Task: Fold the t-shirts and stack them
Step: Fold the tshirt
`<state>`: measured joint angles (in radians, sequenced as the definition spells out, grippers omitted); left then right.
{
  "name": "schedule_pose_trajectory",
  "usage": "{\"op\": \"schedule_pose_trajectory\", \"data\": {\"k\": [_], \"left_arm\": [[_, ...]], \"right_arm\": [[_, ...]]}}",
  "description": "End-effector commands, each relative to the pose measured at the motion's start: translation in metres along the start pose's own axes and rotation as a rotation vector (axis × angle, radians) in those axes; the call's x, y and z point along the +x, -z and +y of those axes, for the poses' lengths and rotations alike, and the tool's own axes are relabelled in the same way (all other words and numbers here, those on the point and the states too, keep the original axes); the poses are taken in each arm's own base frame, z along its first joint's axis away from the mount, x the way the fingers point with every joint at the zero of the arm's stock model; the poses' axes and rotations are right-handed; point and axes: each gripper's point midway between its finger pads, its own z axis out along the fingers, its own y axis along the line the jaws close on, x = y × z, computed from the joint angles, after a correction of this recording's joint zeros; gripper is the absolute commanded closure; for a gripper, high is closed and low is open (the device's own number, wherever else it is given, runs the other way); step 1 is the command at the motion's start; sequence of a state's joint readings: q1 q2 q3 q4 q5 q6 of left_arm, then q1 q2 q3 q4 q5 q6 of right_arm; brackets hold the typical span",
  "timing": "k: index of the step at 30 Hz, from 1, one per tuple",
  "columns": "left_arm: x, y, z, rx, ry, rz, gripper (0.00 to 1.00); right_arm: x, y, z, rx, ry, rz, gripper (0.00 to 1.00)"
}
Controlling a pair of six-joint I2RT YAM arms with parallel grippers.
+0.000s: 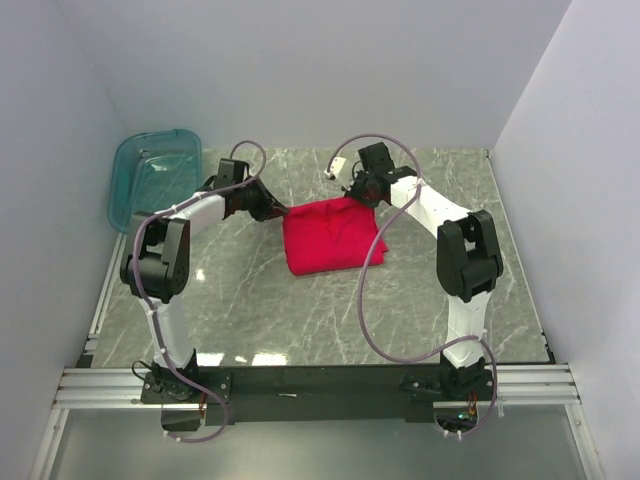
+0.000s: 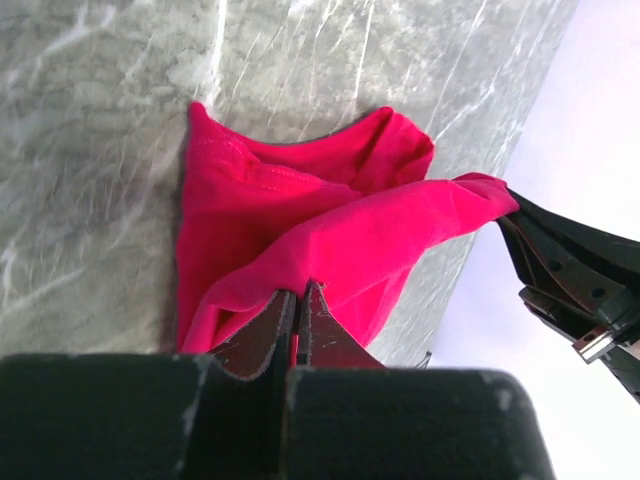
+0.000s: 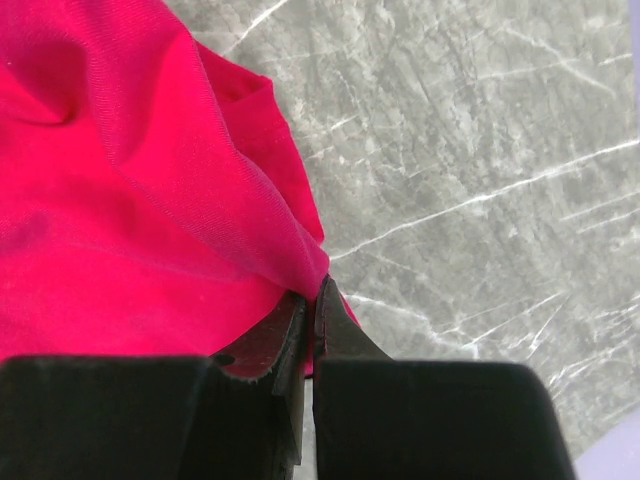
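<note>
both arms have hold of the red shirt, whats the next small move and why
Probably open both grippers and let go of the pinched corners, so the cloth can lie down. The left gripper and right gripper are each shut on a far corner of the red t-shirt, lifted while the rest lies on the table.

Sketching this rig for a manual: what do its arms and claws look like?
Left arm and right arm: white links, bulky black joints, a loose mauve-grey cable each. Left claw and right claw: black, two tapering fingers.
</note>
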<state>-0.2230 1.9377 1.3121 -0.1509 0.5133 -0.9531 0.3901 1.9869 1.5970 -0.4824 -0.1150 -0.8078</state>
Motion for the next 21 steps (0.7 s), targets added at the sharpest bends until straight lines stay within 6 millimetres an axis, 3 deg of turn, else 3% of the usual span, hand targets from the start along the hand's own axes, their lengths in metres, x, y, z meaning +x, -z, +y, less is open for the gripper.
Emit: {"op": "schedule_pose_trajectory", "data": {"k": [1,7,10,12,14,16,18,20,21], "left_arm": [[-0.006,0.0,-0.015,0.039,-0.061,0.023,0.99],[-0.015,-0.006,-0.014,0.032,-0.058,0.021,0.96],[-0.023,-0.006,-0.015,0.034,-0.056,-0.003,0.89],[-0.029,-0.005,-0.016,0.034,-0.054,-0.013,0.78],[-0.036,-0.004,-0.022,0.04,-0.072,-0.025,0.64],[-0.046,0.002,-0.027,0.029,-0.088,-0.056,0.55],[-0.056,0.013,-0.032,0.015,-0.124,-0.109,0.47],[-0.075,0.04,-0.044,-0.006,-0.191,-0.239,0.43],[-0.081,0.064,-0.061,0.018,-0.227,-0.308,0.4]], "right_arm": [[-0.018,0.013,-0.027,0.091,-0.017,-0.046,1.0],[-0.014,0.015,-0.033,0.117,-0.035,-0.033,1.0],[-0.014,0.013,-0.034,0.123,-0.051,-0.036,0.98],[-0.014,0.013,-0.036,0.136,-0.068,-0.032,0.94],[-0.012,0.013,-0.044,0.182,-0.121,-0.023,0.74],[-0.007,0.017,-0.055,0.266,-0.161,0.001,0.29],[-0.006,0.031,-0.065,0.324,-0.23,-0.029,0.2],[-0.007,0.045,-0.065,0.338,-0.289,-0.078,0.14],[-0.003,0.047,-0.062,0.312,-0.311,-0.084,0.13]]}}
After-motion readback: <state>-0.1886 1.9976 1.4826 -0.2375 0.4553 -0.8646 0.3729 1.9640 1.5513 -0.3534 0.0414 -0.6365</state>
